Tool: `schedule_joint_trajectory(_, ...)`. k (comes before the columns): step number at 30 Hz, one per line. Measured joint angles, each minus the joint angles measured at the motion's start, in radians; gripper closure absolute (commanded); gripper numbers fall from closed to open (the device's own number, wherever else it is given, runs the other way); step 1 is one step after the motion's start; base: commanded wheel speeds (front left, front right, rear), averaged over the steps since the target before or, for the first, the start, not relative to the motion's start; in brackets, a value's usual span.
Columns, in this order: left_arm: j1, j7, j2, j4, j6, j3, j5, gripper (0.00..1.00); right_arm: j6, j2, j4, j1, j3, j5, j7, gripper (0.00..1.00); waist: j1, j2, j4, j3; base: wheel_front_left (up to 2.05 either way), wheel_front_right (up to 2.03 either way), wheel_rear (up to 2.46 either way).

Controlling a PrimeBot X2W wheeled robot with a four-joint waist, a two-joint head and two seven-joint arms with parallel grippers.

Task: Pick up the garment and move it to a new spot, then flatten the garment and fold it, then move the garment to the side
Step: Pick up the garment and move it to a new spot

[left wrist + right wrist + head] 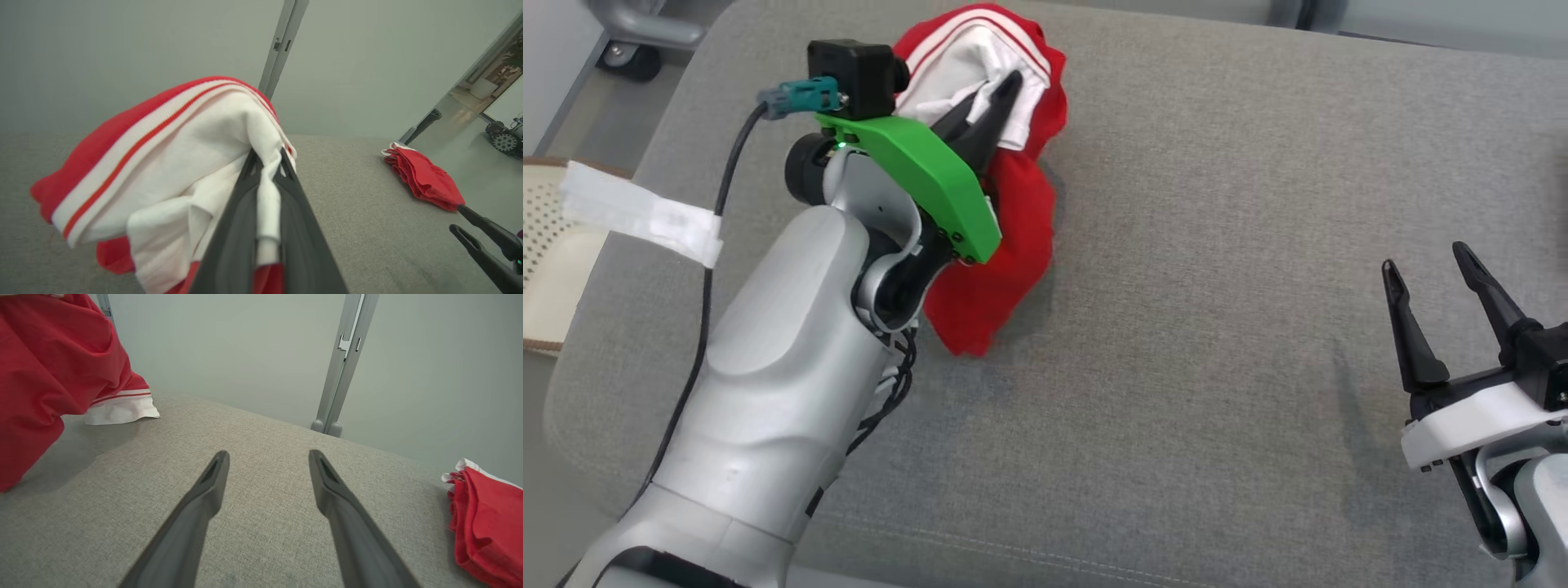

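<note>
Nearest, at the near right corner of the grey seat cushion (1217, 286), the right gripper (1424, 256) hovers with its two dark fingers spread wide and nothing between them; its own wrist view shows bare grey weave in the gap of the right gripper (268, 454). At the near left, the pale left forearm rises across the cushion with a black cable (707, 310) running along it. Off the cushion's left edge sits a cream woven thing with a brown rim (547, 245), possibly a basket, crossed by a strip of white tape (637, 214); whether anything lies in it cannot be told. Farther in, toward the far left corner, the left gripper (1011, 80) is clamped on the garment (1013, 220), its fingers pinched tight on a fold of white cloth, as the left wrist view shows for the left gripper (268, 157). The garment (163, 155) is red with a white part and a red-striped white band, bunched up around the fingertips. From the right wrist view the garment (49, 363) hangs in a red mass whose lower fold and white hem touch the cushion. Well apart from it, near the cushion's right edge, lies a folded red cloth (486, 522) with white trim, and the left wrist view shows this cloth (425, 181) just beyond the right gripper (455, 217). Past the far edge stand a grey metal post (343, 363) against a plain wall and a castor (629, 57) on the floor.
</note>
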Motion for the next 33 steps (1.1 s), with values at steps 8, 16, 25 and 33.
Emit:
schedule_joint_trajectory(8,0.073,0.035,0.005,-0.102,0.000,-0.130,-0.096,1.00,0.001,0.017,0.020,0.012,0.022,0.007,-0.011,0.00,0.0000,0.0000,-0.072,-0.053,0.00,0.00,0.00)
schedule_joint_trajectory(16,0.123,0.041,0.007,-0.150,0.000,-0.239,-0.124,1.00,0.002,0.040,0.037,0.020,0.035,0.010,-0.017,0.00,0.0000,0.0000,-0.139,-0.082,0.00,0.00,0.00)
schedule_joint_trajectory(25,0.170,0.035,0.014,-0.139,0.038,-0.311,-0.124,1.00,0.010,0.045,0.041,0.018,0.049,0.010,-0.021,0.00,0.0000,0.0000,-0.188,-0.081,0.00,0.00,0.00)
schedule_joint_trajectory(33,0.179,0.004,0.018,-0.116,0.078,-0.355,-0.121,1.00,0.010,0.059,0.053,0.015,0.053,0.010,-0.028,0.00,0.0000,0.0000,-0.226,-0.056,0.00,0.00,0.00)
